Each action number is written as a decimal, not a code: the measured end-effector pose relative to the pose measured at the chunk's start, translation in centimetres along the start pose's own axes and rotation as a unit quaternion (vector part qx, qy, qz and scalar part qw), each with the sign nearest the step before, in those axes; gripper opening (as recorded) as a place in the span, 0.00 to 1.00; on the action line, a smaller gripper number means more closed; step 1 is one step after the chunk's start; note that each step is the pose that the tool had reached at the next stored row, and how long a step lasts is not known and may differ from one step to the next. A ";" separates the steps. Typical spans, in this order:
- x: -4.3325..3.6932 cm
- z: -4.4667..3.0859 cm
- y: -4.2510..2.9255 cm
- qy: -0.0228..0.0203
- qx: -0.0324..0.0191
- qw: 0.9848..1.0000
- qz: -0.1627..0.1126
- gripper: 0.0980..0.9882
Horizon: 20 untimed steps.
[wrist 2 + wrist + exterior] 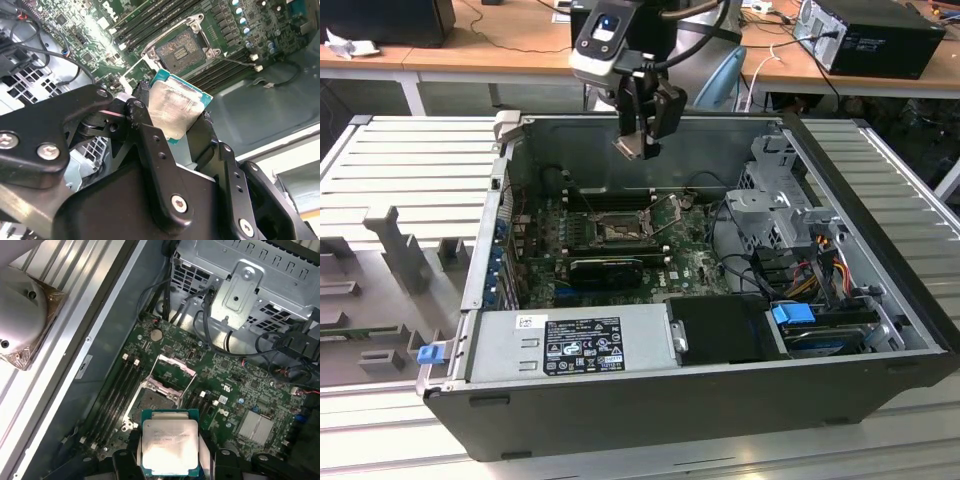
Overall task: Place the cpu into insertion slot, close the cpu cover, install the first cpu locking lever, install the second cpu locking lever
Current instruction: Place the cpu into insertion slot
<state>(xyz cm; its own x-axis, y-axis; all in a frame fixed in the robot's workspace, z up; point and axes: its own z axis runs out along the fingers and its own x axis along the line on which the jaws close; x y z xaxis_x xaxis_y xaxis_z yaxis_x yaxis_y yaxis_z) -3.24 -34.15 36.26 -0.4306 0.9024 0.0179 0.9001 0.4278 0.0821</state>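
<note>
My gripper (638,146) hangs above the open computer case, over its rear wall, shut on the cpu (632,149). In both wrist views the cpu (177,107) (169,442) is a pale metallic square on a teal board, clamped by its edges between the black fingers (145,107). The insertion slot (617,230) (182,48) (152,401) lies bare on the green motherboard below, well apart from the chip. The cpu cover (173,371) stands tilted up off the slot's right side, its window open.
A long black card with heatsink (605,268) lies just in front of the slot. Memory slots (117,390) flank it. A metal drive cage (770,200) with cables sits on the exterior view's right, and a power supply (575,345) at the front. Case walls (650,135) ring everything.
</note>
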 end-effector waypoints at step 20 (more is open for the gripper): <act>0.00 0.00 0.00 -0.007 0.000 0.995 0.100 0.50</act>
<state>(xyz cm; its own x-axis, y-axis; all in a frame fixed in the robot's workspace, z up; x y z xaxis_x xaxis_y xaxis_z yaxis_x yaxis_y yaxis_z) -3.24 -34.15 36.26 -0.2413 0.9703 0.0196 0.9679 0.2391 0.0774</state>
